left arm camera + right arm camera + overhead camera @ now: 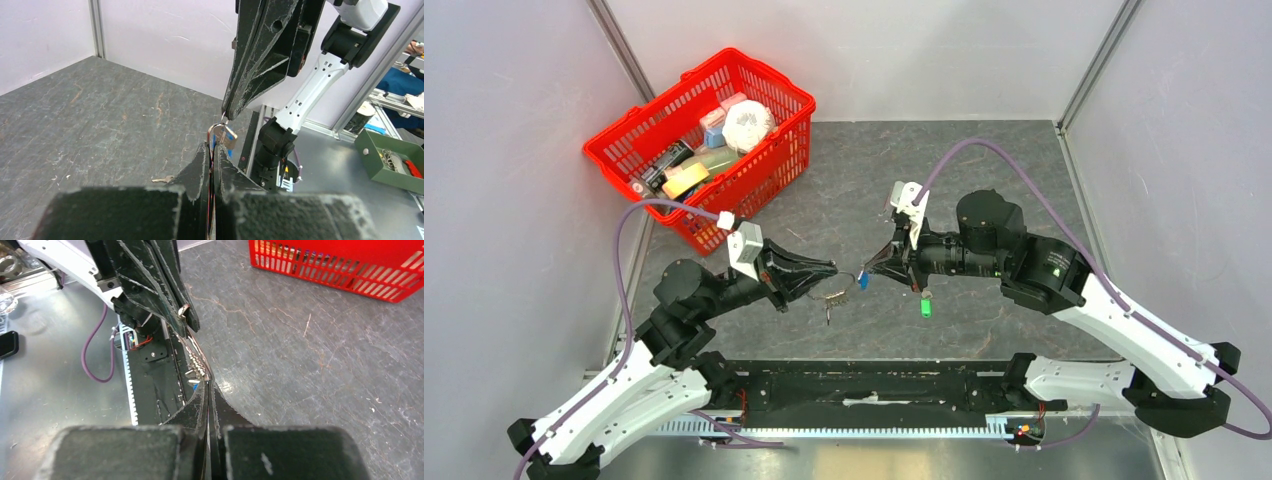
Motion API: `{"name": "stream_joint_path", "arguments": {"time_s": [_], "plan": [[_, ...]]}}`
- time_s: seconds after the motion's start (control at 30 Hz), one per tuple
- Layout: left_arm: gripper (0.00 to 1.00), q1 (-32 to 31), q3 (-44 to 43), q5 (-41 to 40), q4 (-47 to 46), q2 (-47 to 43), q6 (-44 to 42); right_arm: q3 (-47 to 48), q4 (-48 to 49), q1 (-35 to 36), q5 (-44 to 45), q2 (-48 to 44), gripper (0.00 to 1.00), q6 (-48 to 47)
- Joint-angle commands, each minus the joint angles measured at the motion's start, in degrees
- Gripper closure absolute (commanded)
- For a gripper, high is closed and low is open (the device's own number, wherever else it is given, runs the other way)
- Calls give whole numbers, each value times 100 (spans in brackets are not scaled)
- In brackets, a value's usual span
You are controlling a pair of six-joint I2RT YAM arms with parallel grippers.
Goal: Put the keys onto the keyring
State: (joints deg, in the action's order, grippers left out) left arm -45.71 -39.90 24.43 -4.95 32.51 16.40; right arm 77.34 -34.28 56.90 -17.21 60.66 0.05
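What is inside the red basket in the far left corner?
On top in the red basket lie a white round item, a pink box, a yellow item and a black one. Whatever is beneath them is covered.

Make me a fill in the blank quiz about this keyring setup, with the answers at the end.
1. The basket at the far left is ___.
2. The loose key on the table has a ___ head.
3. The held key at the right gripper has a ___ head.
4. The left gripper pinches the ___.
Answers: red, green, blue, keyring.
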Motion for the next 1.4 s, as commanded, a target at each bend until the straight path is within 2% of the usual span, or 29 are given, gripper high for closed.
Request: {"name": "stream_joint_path", "arguments": {"time_s": [0.0, 0.13, 0.37, 0.93, 1.07, 1.37], "plan": [[98, 8, -15, 238, -401, -26, -131, 356, 314, 55, -396, -88, 100, -62], [98, 5, -11, 206, -401, -56, -107, 365, 427, 77, -476, -89, 100, -14], [98, 10, -2, -61, -384, -109, -78, 216, 744, 87, -612, -103, 100, 611], [98, 5, 160, -168, -762, -541, -49, -64, 1457, 84, -620, 153, 100, 2782], [98, 10, 207, -292, -797, -645, -98, -346, 2116, 85, -651, 239, 100, 3546], [98, 5, 289, -358, -801, -807, -129, -701, 3044, 86, -728, 213, 100, 4237]]}}
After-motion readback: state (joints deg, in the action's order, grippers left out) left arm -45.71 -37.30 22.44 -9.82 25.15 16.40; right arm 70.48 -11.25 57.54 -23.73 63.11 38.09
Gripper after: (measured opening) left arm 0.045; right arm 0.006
